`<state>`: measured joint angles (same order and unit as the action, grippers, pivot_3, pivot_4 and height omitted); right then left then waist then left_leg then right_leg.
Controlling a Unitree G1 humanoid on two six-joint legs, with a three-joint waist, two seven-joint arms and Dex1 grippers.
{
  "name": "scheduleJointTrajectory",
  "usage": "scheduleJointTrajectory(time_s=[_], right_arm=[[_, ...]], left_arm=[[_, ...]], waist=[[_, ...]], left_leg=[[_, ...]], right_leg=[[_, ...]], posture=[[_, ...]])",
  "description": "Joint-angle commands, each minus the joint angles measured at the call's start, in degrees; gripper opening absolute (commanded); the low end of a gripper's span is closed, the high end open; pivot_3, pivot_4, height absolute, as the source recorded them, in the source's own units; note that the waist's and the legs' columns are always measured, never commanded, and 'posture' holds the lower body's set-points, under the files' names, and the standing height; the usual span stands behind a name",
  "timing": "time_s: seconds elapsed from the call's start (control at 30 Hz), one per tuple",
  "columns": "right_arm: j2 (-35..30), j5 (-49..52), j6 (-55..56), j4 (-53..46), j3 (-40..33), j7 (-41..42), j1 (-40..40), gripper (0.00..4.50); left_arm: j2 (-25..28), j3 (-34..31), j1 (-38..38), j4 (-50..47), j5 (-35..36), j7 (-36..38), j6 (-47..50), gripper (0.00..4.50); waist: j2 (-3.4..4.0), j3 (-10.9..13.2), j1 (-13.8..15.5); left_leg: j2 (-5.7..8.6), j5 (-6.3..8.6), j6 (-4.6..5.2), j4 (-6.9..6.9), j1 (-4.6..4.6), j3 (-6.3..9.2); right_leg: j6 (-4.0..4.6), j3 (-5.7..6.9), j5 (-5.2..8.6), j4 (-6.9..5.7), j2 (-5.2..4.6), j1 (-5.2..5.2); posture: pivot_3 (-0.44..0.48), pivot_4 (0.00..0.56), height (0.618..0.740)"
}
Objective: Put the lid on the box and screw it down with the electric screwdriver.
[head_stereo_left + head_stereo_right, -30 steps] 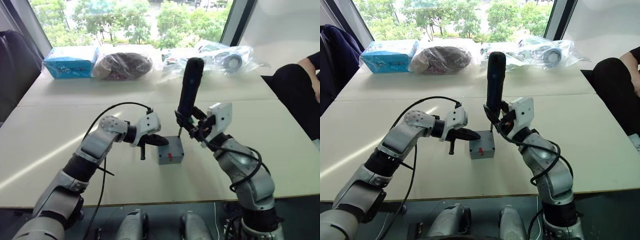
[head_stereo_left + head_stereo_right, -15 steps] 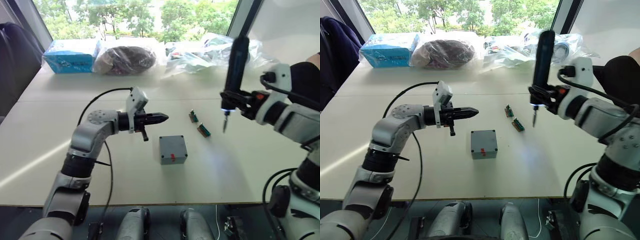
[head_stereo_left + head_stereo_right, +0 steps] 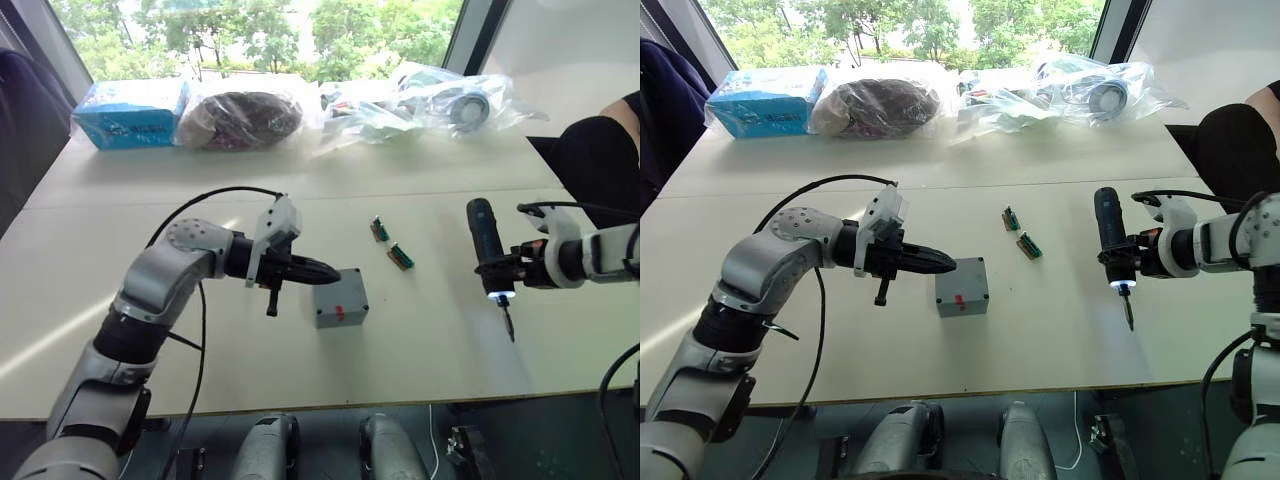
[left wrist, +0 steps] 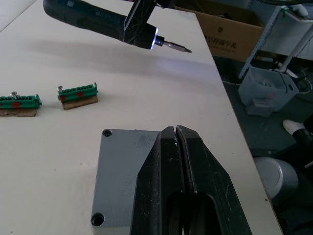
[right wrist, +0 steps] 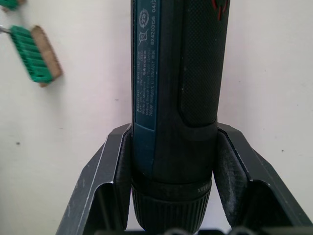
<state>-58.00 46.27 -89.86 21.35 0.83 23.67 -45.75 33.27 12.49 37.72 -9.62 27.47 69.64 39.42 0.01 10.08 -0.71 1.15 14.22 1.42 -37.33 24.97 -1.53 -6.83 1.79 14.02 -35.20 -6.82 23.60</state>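
Note:
The grey box (image 3: 341, 312) stands mid-table with the flat grey lid (image 4: 122, 166) sitting on top of it, screw holes showing at its corners. My left gripper (image 3: 320, 269) is shut and empty, its tips over the lid's left edge; whether they touch it I cannot tell. Far to the right, my right gripper (image 3: 497, 268) is shut on the black electric screwdriver (image 3: 487, 245). The tool is held low over the table, its light on and its bit (image 3: 508, 325) pointing down towards the front. In the right wrist view the fingers (image 5: 234, 161) clamp the screwdriver's body (image 5: 178, 88).
Two small green terminal blocks (image 3: 380, 230) (image 3: 403, 257) lie between the box and the screwdriver. A blue carton (image 3: 130, 113) and plastic bags (image 3: 245, 118) line the table's far edge. A person in black (image 3: 600, 150) sits at the right.
My right arm has brought the screwdriver down from a raised upright hold to low over the table at the right. My left gripper has risen a little over the lid.

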Motion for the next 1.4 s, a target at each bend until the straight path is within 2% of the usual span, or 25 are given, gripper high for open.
scheduleJointTrajectory(time_s=[0.03, 0.37, 0.4, 0.5, 0.63, 0.77, 0.87, 1.0, 1.13, 1.2, 1.27, 1.4], right_arm=[[-2.2, -4.7, 3.7, 1.9, 5.2, 7.2, -4.1, 1.77], [1.0, -18.6, 11.8, 14.5, 17.6, 20.2, -10.8, 1.77], [1.5, -19.7, 12.3, 15.7, 18.1, 21.1, -11.3, 2.27], [2.5, -22.7, 13.7, 18.3, 19.8, 24.0, -12.3, 3.07], [3.9, -26.4, 17.6, 20.7, 19.0, 24.7, -13.5, 4.44], [4.5, -28.2, 19.9, 21.3, 15.7, 25.0, -15.4, 4.49], [3.2, -26.7, 18.2, 14.8, 11.5, 25.7, -15.2, 4.49], [1.3, -23.9, 14.8, 0.6, 4.3, 24.4, -10.6, 4.49], [0.7, -20.4, 11.4, -19.7, -4.2, 22.0, 0.0, 4.49], [2.6, -18.0, 10.9, -27.6, -8.7, 21.2, 4.3, 4.49], [5.6, -13.3, 13.8, -39.5, -12.3, 22.9, 11.0, 4.49], [7.1, -10.3, 17.6, -52.2, -10.9, 23.8, 21.2, 4.49]], left_arm=[[1.4, -0.4, -0.3, -3.3, 0.6, 0.1, -0.1, 0.00], [4.0, -1.2, -2.2, -5.7, 0.7, -1.2, -0.1, 0.00], [4.0, -1.1, -2.3, -5.8, 0.7, -1.2, -0.1, 0.00], [4.4, -1.3, -2.7, -6.2, 1.0, -1.7, 0.0, 0.00], [4.4, -1.7, -2.7, -5.0, 0.5, -2.3, -0.6, 0.00], [2.9, -3.2, -1.8, -2.9, 1.6, -4.3, 0.3, 0.00], [2.6, -5.3, -1.9, -1.7, 3.0, -5.3, 1.8, 0.00], [2.9, -7.8, -1.8, 1.1, 3.1, -7.5, 2.3, 0.00], [3.5, -9.6, -3.8, 1.4, 2.9, -9.6, 2.7, 0.00], [4.0, -9.1, -4.8, 1.6, 2.2, -9.7, 2.4, 0.00], [4.5, -7.1, -5.6, 3.2, 0.0, -9.3, 0.7, 0.00], [5.4, -3.0, -6.1, 6.1, -4.7, -7.9, -3.5, 0.00]], waist=[[0.00, 0.1, 0.0], [0.03, 0.3, 0.1], [0.03, 0.3, 0.1], [0.03, 0.3, 0.0], [0.02, 0.3, 0.0], [0.02, 0.3, 0.2], [0.04, 0.3, 0.1], [0.09, 0.3, 0.1], [0.07, 0.3, 0.2], [0.07, 0.3, 0.2], [0.06, 0.3, 0.3], [0.05, 0.3, 0.6]], left_leg=[[0.00, 0.00, 0.00, 0.01, 0.01, 0.00], [0.02, -0.01, -0.01, -0.10, 0.03, 0.01], [0.02, -0.01, -0.01, -0.13, 0.03, 0.00], [0.02, -0.01, -0.01, -0.26, 0.03, 0.01], [0.01, 0.00, -0.01, -0.48, 0.02, 0.03], [0.04, 0.00, -0.01, -0.61, 0.02, 0.07], [0.04, 0.00, -0.01, -0.63, 0.05, 0.06], [-0.01, 0.00, -0.02, -0.56, 0.11, 0.07], [-0.04, 0.00, -0.02, -0.57, 0.13, 0.13], [0.00, 0.00, -0.01, -0.62, 0.13, 0.11], [0.01, 0.00, -0.01, -0.68, 0.15, 0.11], [0.00, 0.00, -0.01, -0.68, 0.13, 0.17]], right_leg=[[-0.07, 0.00, -0.03, 0.01, 0.01, 0.01], [-0.16, 0.00, -0.08, 0.00, 0.02, -0.04], [-0.19, 0.00, -0.10, 0.00, 0.02, -0.05], [-0.26, 0.00, -0.14, 0.00, 0.02, -0.12], [-0.28, 0.00, -0.16, -0.01, 0.03, -0.22], [-0.30, -0.01, -0.19, -0.02, 0.03, -0.30], [-0.36, -0.02, -0.22, -0.08, 0.03, -0.25], [-0.39, -0.02, -0.21, -0.26, 0.07, -0.05], [-0.39, 0.01, -0.21, -0.23, 0.11, -0.11], [-0.40, 0.00, -0.22, -0.24, 0.05, -0.13], [-0.42, -0.01, -0.24, -0.24, 0.03, -0.14], [-0.42, 0.01, -0.24, -0.28, 0.05, -0.16]], posture=[[0.000, 0.150, 0.740], [0.000, 0.150, 0.740], [0.000, 0.150, 0.740], [0.000, 0.150, 0.740], [0.000, 0.150, 0.740], [0.000, 0.150, 0.740], [0.000, 0.150, 0.740], [0.000, 0.150, 0.740], [0.000, 0.150, 0.740], [0.000, 0.150, 0.740], [0.000, 0.150, 0.740], [0.000, 0.150, 0.740]])
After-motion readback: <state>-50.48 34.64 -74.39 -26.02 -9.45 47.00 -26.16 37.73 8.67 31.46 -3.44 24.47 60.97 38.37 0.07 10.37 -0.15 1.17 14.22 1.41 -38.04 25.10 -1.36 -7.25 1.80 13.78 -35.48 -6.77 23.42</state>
